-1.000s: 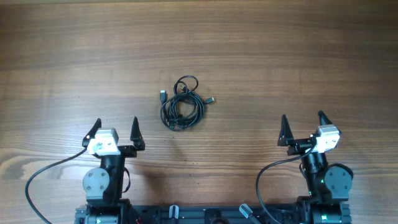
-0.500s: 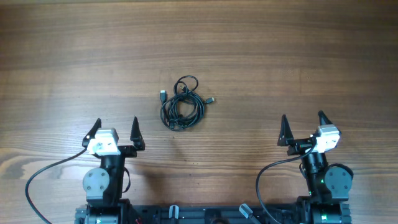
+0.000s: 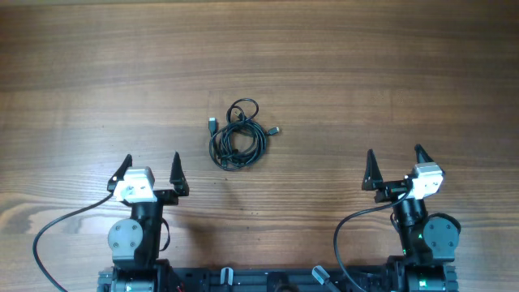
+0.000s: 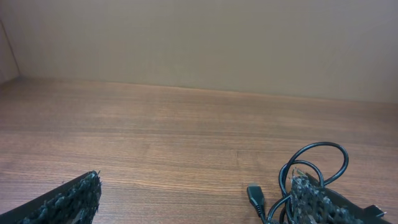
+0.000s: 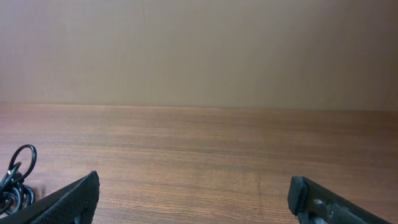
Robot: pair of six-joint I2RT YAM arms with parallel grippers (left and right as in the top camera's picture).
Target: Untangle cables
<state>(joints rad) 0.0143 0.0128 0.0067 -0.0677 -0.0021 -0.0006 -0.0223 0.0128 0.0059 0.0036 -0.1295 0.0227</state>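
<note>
The cables (image 3: 237, 136) lie as one small tangled bundle of thin black cords on the wooden table, near its middle. A black plug sticks out at the bundle's upper left and a silver-tipped plug at its right. My left gripper (image 3: 151, 165) is open and empty, nearer to me and to the left of the bundle. My right gripper (image 3: 394, 157) is open and empty, far to the right. The left wrist view shows loops and a black plug (image 4: 256, 198) by the right finger. The right wrist view shows a loop (image 5: 15, 174) at the far left.
The wooden table (image 3: 373, 73) is bare around the bundle. Thicker black cables (image 3: 57, 231) curve from the grippers back to the near edge. A plain beige wall stands behind the table in both wrist views.
</note>
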